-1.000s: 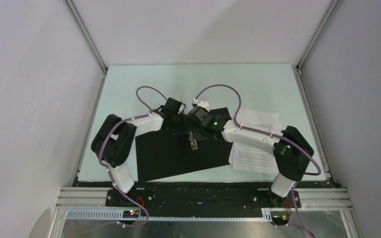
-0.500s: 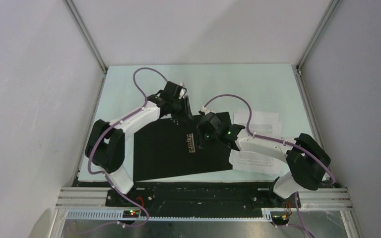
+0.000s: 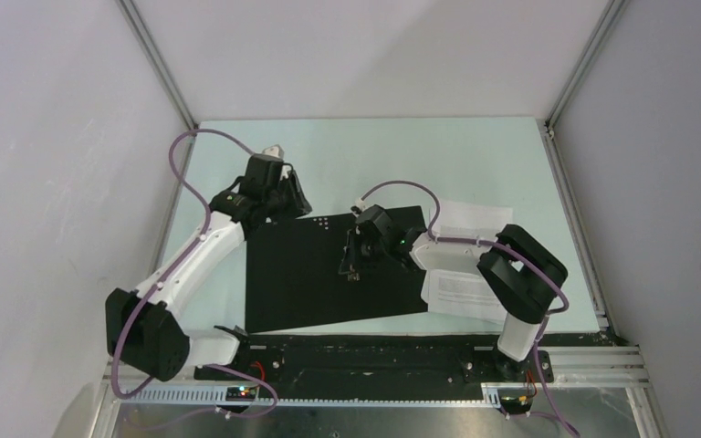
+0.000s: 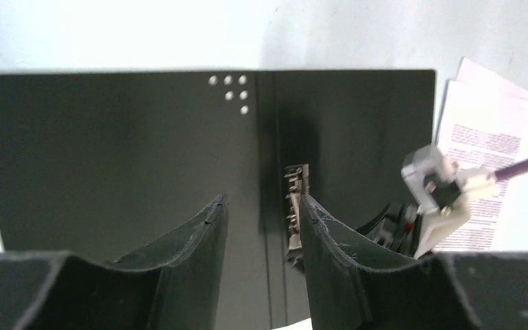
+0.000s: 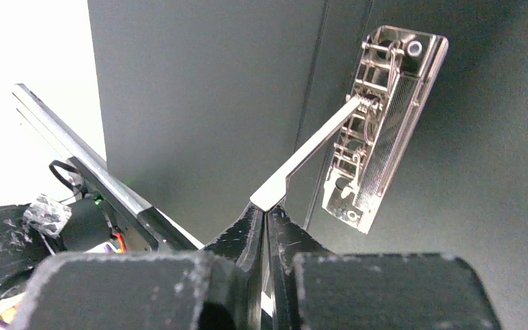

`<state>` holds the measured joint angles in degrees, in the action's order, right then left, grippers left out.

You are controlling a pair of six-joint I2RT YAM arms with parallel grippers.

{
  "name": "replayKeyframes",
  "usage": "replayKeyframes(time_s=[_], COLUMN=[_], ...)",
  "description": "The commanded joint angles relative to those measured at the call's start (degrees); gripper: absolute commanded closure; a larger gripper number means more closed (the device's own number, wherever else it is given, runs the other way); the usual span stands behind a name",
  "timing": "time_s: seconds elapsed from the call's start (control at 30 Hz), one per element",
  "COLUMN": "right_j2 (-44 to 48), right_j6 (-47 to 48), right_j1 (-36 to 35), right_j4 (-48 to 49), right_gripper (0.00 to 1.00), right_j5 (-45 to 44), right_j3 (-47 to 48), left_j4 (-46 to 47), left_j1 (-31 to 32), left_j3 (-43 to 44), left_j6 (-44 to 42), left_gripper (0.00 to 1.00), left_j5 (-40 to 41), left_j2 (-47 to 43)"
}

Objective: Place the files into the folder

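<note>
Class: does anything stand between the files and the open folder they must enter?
Yes: the right arm reaches across the files, its right gripper pinching the clip lever over the folder.

A pale mint-green table (image 3: 475,155) fills the middle of the top view, boxed in by plain white panels: a back wall (image 3: 365,55) across the top, a left wall (image 3: 46,182) and a right wall (image 3: 666,182). Aluminium posts (image 3: 157,64) slant in from both upper corners. An aluminium rail (image 3: 151,363) runs along the bottom edge. The light is soft and even.
</note>
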<state>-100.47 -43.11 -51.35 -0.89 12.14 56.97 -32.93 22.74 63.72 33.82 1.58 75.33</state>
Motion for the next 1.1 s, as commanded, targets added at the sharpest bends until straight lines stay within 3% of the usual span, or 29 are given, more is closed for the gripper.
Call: replayKeyframes(time_s=[0.0, 0.43, 0.9, 1.07], right_j2=[-1.95, -12.94, -24.05, -24.17], right_j6=[-1.65, -0.28, 2.06, 3.15], right_j1=[1.67, 7.44, 7.71, 7.21], right_j4=[4.96, 3.09, -3.39, -6.44], right_gripper=[0.92, 0.92, 0.91, 0.87], right_j5=[1.67, 3.00, 4.30, 3.92], right_j3=[4.50, 16.87, 30.71, 34.31], left_j4=[-2.20, -3.54, -3.83, -3.88], left_j1=[-0.91, -0.93, -0.94, -0.94], left_j3=[-2.38, -5.62, -6.31, -5.95], left_j6=[-2.21, -4.01, -4.82, -4.57], left_gripper=[0.52, 0.52, 0.52, 0.51], left_j5=[0.89, -0.53, -3.57, -4.71], left_j2=[-4.93, -8.52, -9.60, -9.71])
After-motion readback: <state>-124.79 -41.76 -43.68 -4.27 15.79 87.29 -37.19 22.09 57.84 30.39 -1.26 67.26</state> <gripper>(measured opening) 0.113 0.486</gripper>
